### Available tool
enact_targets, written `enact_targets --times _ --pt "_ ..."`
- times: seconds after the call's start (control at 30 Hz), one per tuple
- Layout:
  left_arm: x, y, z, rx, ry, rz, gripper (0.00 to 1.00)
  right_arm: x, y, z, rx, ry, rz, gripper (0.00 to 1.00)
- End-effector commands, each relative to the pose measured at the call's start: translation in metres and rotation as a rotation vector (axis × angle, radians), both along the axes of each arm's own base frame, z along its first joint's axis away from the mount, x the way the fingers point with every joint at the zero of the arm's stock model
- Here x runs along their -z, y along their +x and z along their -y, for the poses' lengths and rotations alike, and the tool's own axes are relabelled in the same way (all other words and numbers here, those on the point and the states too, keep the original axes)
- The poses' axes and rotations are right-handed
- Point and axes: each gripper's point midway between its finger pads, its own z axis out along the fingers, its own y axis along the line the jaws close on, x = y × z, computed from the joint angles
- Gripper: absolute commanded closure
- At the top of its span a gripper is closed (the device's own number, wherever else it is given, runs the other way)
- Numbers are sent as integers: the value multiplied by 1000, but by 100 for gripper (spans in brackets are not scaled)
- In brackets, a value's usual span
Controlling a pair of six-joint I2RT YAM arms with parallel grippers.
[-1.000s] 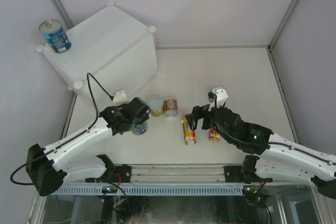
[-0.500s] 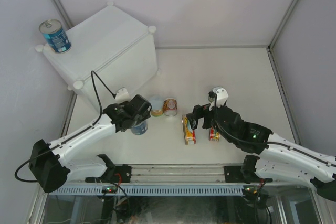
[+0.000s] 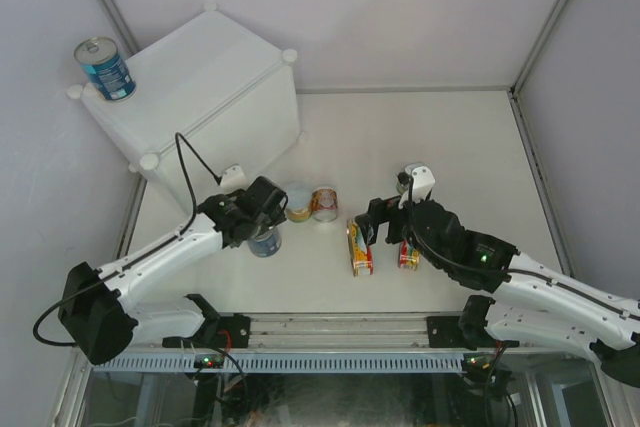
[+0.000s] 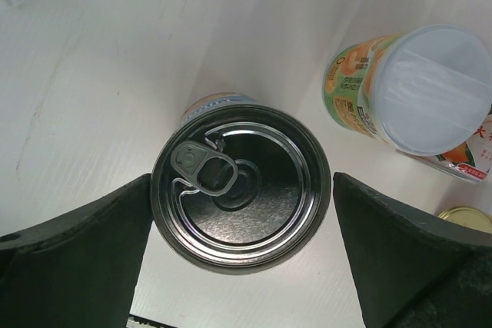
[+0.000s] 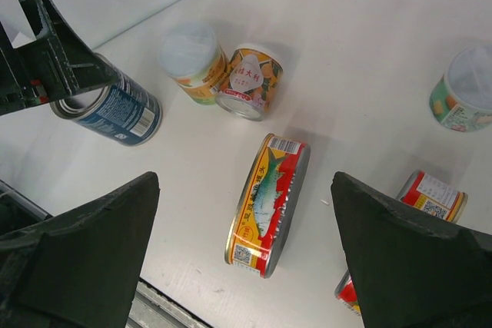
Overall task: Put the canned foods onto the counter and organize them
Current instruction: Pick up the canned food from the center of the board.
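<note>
Two tall cans in play, blue can (image 3: 104,68) standing on the left corner of the white box (image 3: 200,67) top, second blue can (image 4: 241,187) upright on the table (image 3: 430,147) just before the box, left gripper (image 4: 242,213) spread wide either side of it, right gripper (image 5: 246,247) also released, above an oval tin (image 5: 267,203) farther from the box.

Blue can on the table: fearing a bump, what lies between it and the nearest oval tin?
Bare table between can and tin, per the right wrist view; two small cans sit farther back.
</note>
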Motion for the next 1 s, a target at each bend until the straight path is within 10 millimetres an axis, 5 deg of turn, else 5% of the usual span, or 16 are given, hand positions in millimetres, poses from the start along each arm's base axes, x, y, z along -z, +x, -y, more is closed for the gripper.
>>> enact_targets --times 0.0,0.97 --pt "-1 10 6 12 -25 19 0 -11 6 -4 -5 29 33 8" --pt "28 6 10 30 -31 -50 0 -4 10 -2 3 33 16 8"
